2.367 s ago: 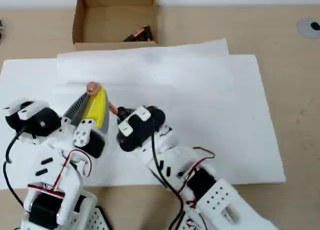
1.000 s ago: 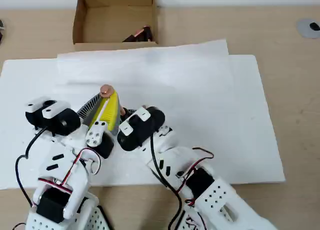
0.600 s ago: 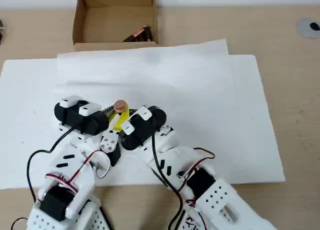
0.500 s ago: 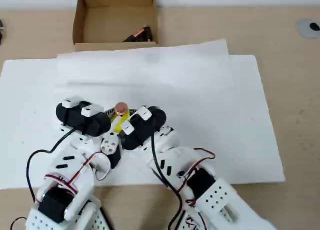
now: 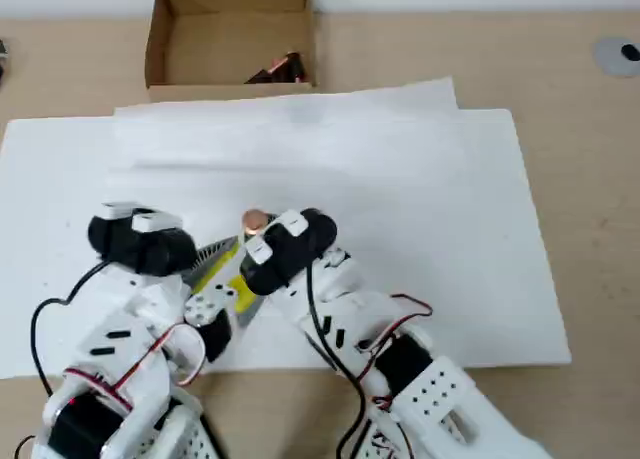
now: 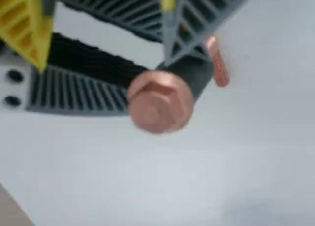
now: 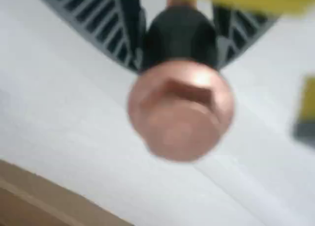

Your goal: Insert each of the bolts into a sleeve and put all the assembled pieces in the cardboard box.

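Copper-coloured hex-head bolt [image 5: 254, 220] stands head-up over the white paper sheets [image 5: 420, 199], between the ends of the two arms and well apart from the brown cardboard box [image 5: 155, 39]. From above only part of its head can be seen. The right arm's black wrist block [image 5: 285, 244] cuts off the rest and covers whatever lies beneath.

In the left wrist view the head sits at the front of a black cylindrical sleeve [image 6: 193, 74], so the shank is hidden inside. The left gripper [image 5: 241, 246] lies low, and its fingers [image 6: 74, 93], one grey and ribbed, one yellow-backed, stand open and apart. They have let go of the bolt.

The right gripper [image 7: 178, 53] is clamped on the sleeve, with ribbed grey fingers [image 7: 98, 34] pressed against either side. The bolt head is blurred and close in front of them.

A short copper-coloured rod [image 6: 216, 68] shows just beside the sleeve's far end. Whether it is the bolt's own tip or a separate piece cannot be told.

Against the box's near wall lie dark pieces with copper ends [image 5: 280, 69], too small to count. On the wooden table [image 5: 580, 229] a grey round object [image 5: 618, 54] is cut off by the picture's edge.
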Robot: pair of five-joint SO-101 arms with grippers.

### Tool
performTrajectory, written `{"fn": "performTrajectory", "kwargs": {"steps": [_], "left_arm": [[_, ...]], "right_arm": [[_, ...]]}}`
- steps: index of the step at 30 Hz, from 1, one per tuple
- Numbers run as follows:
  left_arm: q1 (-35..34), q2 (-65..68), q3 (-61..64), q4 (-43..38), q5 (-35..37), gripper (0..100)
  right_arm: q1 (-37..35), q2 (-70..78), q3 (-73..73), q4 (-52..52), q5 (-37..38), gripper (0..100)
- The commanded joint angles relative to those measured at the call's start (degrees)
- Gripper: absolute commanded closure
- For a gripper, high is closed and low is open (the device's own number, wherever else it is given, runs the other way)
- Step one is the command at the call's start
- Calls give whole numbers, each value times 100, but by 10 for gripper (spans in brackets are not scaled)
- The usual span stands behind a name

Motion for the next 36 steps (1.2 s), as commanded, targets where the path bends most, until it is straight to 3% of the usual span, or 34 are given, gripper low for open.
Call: {"fn": "performTrajectory", "kwargs": {"steps": [1,10,16,21,30,36], "left_arm": [[-466,-22,-448,18,62,812],[-2391,-13,-1143,26,105,791],[-3824,690,-563,-281,132,783],[-3851,1921,-246,-607,264,782],[-3604,3064,1222,-2673,273,786],[-3569,3398,1424,-2875,369,786]], "right_arm": [[75,-66,-110,-26,114,988],[840,31,-760,-26,114,988],[1842,2070,-2870,-26,343,988],[1965,4268,-4927,-26,440,988],[2360,8418,-8778,-26,993,988],[2563,11257,-11864,334,1327,987]]}}
